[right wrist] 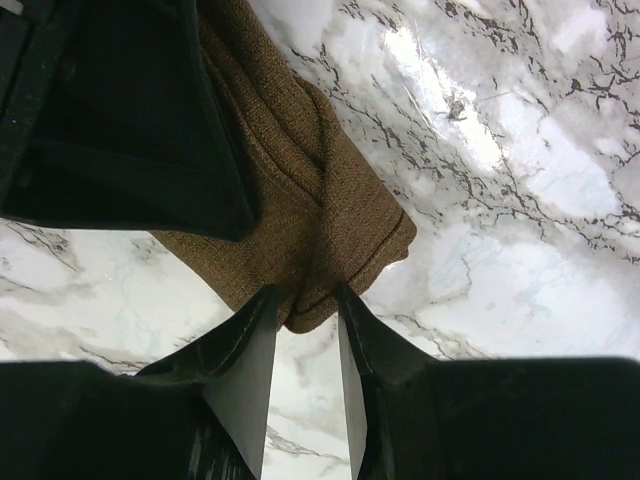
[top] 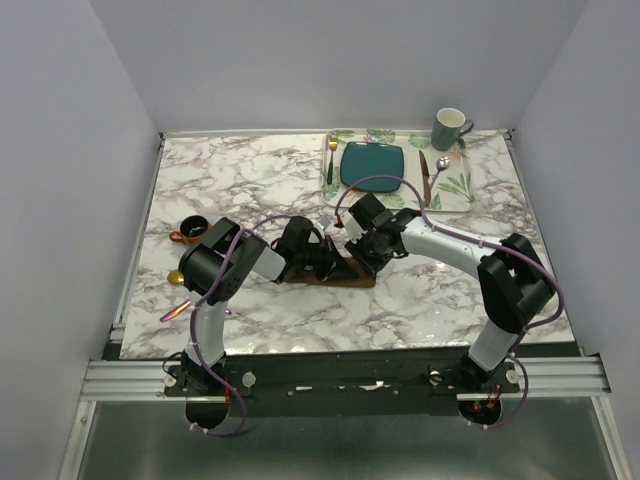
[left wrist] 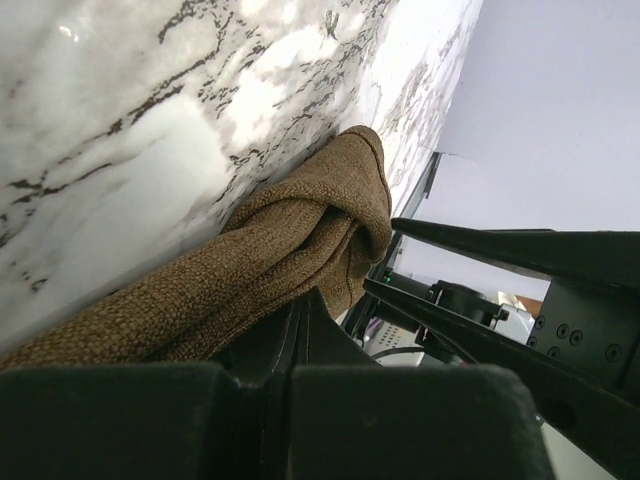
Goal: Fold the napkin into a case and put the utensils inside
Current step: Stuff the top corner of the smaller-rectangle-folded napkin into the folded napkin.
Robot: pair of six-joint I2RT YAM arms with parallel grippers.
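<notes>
napkin (right wrist: 340,210) bunched into a twisted roll mid surface (top: 250,180), between the two grippers. left gripper (left wrist: 303,300): jaws fully closed, pinching the cloth; only the left wrist view shows this. right gripper (right wrist: 305,295): jaws a narrow gap apart, napkin corner poking between the tips, bare marble visible in the gap. Top view alone shows utensils (top: 173,311) near the left edge, well apart from the napkin. It also shows placemat (top: 455,190) with teal plate (top: 372,166) and mug (top: 450,128) at the far right corner.
</notes>
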